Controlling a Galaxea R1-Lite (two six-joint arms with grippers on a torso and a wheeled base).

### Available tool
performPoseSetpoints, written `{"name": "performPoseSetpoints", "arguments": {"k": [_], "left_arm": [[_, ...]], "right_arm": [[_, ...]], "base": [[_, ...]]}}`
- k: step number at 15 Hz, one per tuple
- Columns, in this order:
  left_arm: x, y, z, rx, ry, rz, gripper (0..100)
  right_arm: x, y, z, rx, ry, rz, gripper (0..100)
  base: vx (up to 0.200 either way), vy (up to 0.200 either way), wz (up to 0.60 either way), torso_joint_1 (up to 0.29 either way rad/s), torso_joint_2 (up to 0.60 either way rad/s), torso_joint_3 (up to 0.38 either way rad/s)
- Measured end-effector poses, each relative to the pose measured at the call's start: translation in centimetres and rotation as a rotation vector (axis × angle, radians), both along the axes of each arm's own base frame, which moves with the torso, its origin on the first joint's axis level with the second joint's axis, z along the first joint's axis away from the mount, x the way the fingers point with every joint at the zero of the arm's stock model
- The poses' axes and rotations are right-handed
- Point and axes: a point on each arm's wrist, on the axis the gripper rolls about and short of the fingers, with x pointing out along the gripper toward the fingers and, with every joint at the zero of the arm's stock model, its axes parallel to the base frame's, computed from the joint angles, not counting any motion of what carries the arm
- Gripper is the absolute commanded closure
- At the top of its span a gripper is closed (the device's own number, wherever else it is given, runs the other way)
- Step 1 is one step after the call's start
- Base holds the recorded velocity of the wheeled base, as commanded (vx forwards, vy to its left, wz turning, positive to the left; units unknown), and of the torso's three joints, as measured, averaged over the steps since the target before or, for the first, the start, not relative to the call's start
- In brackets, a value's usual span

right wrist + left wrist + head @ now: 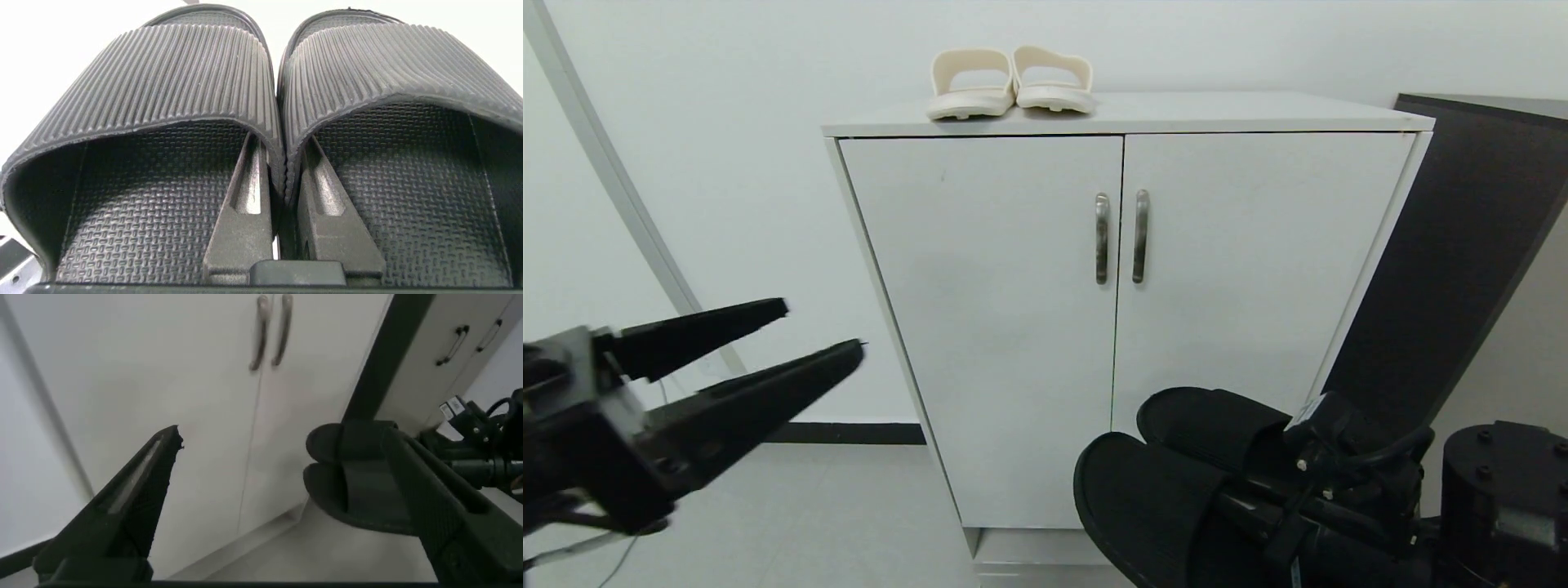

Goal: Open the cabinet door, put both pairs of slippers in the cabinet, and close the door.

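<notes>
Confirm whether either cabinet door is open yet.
No, the cabinet doors sit flush and shut, with their handles side by side.

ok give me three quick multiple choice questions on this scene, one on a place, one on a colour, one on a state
1. Where is the cream pair of slippers?
A on top of the cabinet
B on the floor
C inside the cabinet

2. What colour is the held pair in the right gripper?
A white
B black
C red

3. How are the cabinet doors?
A both shut
B left one open
C both open

Answers:
1 A, they rest on its top panel.
2 B, it shows black in the head view.
3 A, both panels lie flush, with the handles side by side.
</notes>
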Motion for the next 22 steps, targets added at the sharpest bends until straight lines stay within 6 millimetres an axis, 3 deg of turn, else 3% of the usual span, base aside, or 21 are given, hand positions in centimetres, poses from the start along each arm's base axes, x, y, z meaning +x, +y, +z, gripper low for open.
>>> {"name": "performPoseSetpoints", "arguments": {"k": [8,12,16,22], "left_arm": [[5.5,-11.3,3.0,0.015,-0.013,-0.226,0],[7.6,-15.4,2.9,0.036,0.005,-0.349,0],[11.4,-16.4,2.9,-0.050,0.096,-0.509,0],[15.0,-16.1,3.4,-0.133,0.147,-0.465,0]], "right_arm": [[0.0,0.0,-0.2,-0.007,0.004,-0.004,100],[0.0,-0.1,-0.3,-0.010,0.007,-0.003,100],[-0.1,-0.1,-0.4,-0.013,0.010,-0.001,100],[-0.1,-0.1,-0.3,-0.011,0.009,0.001,100]], "base": [[0.000,0.000,0.00,0.000,0.00,0.000],[0.000,0.000,0.00,0.000,0.00,0.000],[0.000,0.000,0.00,0.000,0.00,0.000],[0.000,0.000,0.00,0.000,0.00,0.000]]}}
